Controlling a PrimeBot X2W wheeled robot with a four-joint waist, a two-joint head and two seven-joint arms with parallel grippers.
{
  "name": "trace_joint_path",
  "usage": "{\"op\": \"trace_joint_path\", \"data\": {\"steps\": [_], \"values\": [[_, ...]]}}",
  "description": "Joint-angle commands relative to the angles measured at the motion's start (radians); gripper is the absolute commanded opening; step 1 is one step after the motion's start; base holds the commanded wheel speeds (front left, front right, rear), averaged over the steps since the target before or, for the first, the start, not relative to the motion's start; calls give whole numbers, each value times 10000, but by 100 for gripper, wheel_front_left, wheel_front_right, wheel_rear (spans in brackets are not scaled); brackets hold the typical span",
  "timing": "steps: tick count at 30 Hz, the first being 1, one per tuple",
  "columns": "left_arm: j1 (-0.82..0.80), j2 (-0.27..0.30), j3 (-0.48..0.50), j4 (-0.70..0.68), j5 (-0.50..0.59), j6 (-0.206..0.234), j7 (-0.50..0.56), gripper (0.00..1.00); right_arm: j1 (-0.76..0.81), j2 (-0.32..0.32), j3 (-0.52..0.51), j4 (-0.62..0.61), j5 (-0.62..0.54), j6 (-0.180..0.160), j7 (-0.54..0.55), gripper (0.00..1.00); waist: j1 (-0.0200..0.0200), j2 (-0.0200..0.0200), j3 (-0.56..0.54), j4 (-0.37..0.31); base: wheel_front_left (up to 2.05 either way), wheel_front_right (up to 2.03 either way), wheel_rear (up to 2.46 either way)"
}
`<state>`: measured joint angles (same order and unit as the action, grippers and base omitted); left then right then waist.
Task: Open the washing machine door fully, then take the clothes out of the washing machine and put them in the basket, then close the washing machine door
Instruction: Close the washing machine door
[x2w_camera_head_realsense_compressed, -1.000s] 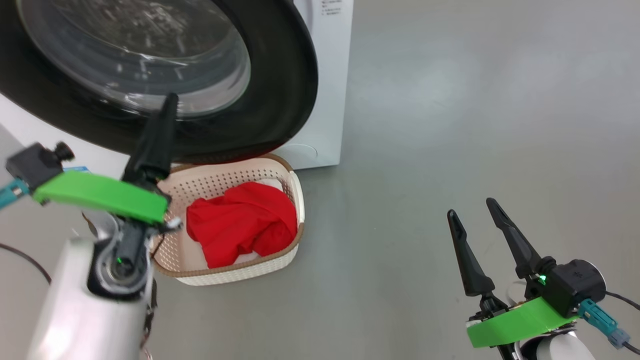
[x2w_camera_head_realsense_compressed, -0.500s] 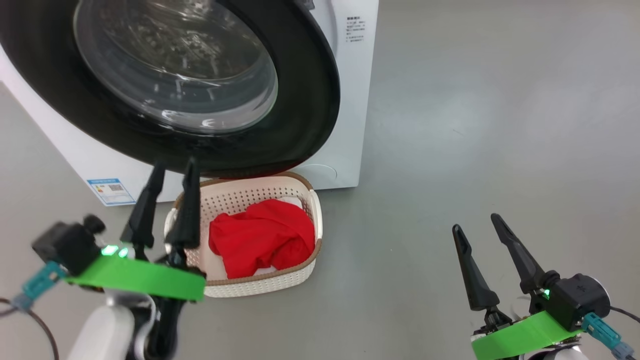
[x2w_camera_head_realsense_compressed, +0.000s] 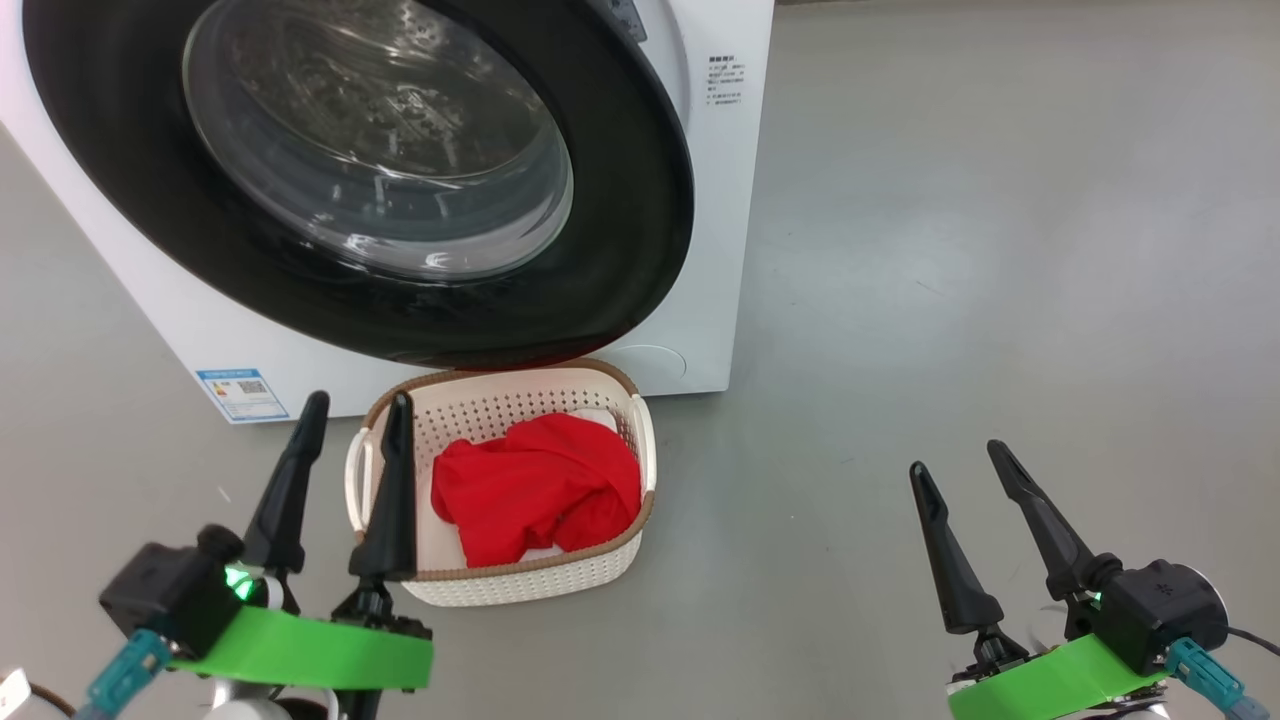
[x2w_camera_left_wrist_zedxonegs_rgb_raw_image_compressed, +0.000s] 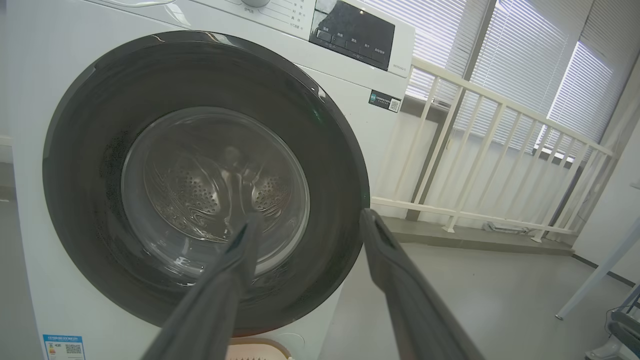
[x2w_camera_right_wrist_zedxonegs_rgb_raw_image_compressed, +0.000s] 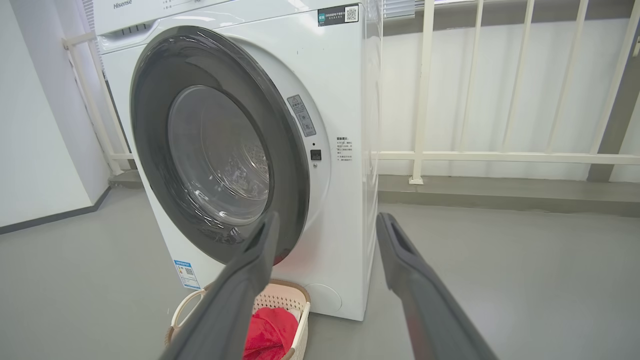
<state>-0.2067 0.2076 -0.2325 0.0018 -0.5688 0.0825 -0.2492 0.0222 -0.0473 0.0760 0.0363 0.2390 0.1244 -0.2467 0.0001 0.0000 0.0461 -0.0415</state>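
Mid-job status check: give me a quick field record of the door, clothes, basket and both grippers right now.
door: washing machine door swung across the drum opening; latch side looks slightly off the washing machine front, not clearly latched
clothes: clothes, a red bundle, lying inside the basket
basket: basket on the floor, below the door's lower edge
left gripper: left gripper open, empty, by the basket's left handle
right gripper: right gripper open, empty, right of the basket

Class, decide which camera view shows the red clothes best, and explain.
Head view: the clothes lie whole and unobstructed in the basket. The right wrist view cuts them at its bottom edge behind a finger; the left wrist view reaches the basket's rim.
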Motion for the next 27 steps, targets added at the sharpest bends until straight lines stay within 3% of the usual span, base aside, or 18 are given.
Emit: {"op": "trace_joint_path", "data": {"steps": [1,11,27], "values": [[-82,255,372,-329,175,-26,-82,100,-100,-29,161,-259,-50,63,-82,100,-1,0,-22,9,0,0,0],[675,241,601,-761,2061,328,-123,100,61,-29,-2,-344,-334,63,-135,100,-1,0,-11,91,0,0,0],[2127,-246,893,-733,2757,382,-125,100,432,-29,-286,-596,-471,63,-149,100,-1,0,-418,103,0,0,0]]}}
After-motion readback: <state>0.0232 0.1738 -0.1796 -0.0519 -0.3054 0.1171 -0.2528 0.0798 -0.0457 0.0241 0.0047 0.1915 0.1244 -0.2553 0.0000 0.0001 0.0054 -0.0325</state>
